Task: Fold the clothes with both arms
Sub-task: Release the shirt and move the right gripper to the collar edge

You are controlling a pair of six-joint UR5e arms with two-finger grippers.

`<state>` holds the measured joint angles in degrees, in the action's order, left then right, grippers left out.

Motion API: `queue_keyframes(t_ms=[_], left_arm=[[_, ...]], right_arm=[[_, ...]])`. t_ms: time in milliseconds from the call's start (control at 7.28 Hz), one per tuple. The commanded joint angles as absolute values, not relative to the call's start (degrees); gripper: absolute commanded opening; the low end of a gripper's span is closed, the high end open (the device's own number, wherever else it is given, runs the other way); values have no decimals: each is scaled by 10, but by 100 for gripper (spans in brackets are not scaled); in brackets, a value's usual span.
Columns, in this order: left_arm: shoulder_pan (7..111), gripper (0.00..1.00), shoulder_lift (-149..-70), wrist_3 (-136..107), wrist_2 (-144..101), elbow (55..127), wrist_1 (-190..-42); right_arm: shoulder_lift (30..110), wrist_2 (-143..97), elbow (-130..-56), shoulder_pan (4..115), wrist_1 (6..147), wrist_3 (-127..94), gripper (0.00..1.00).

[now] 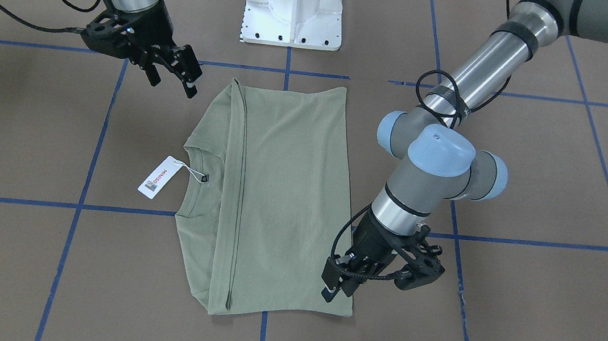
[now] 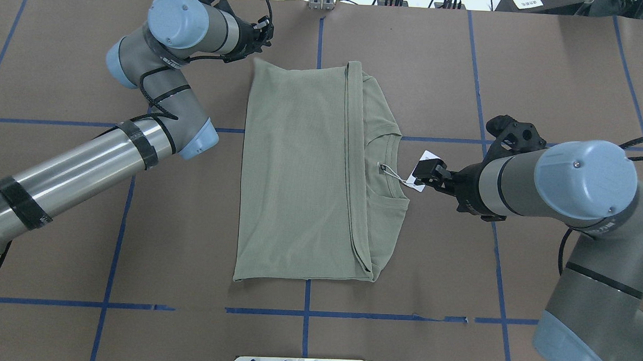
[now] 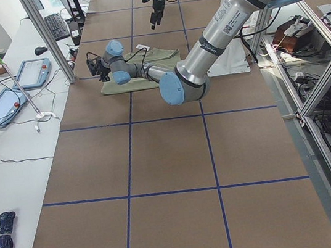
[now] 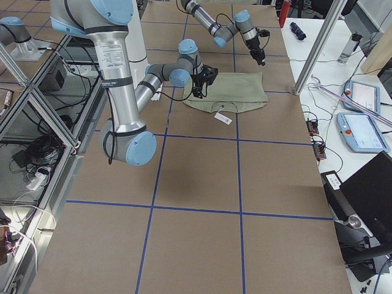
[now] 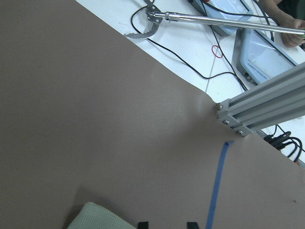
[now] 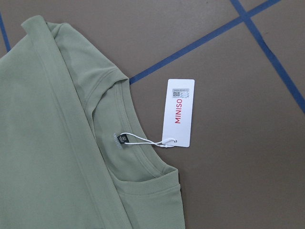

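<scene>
On the worktop [image 2: 414, 54] the shirt [image 2: 300, 174] lies folded to a rectangle, collar showing; further folds seem left. Left tool [image 1: 339, 289] is partly open, right tool [image 1: 172, 86] gapes wide, both empty.

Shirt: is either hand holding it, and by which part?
Nothing is held: left hand open beside a corner of the shirt; right hand open, clear of it.

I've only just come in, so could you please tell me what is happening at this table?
Two robot arms are folding an olive-green shirt. It lies flat on the table, lower part folded up toward the collar. Neither holds it: the left claw is open beside a corner, the right claw hangs open near the collar side and hang tag.
</scene>
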<state>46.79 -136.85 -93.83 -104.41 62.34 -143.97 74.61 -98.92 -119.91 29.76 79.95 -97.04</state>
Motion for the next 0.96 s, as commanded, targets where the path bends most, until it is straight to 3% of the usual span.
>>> queue_keyframes(t_ms=[0, 275, 549, 824], left_arm=[[469, 68, -1240, -940, -1108, 802, -1435], [469, 68, -1184, -940, -1128, 863, -1435], [468, 68, -1176, -938, -1128, 861, -1435], [468, 68, -1176, -933, -1126, 853, -1435]], right_arm=[[715, -985, -1154, 261, 804, -962, 100], [664, -990, -1099, 217, 843, -844, 100], [586, -1027, -1078, 214, 976, -675, 100], [543, -1041, -1008, 211, 986, -563, 100]])
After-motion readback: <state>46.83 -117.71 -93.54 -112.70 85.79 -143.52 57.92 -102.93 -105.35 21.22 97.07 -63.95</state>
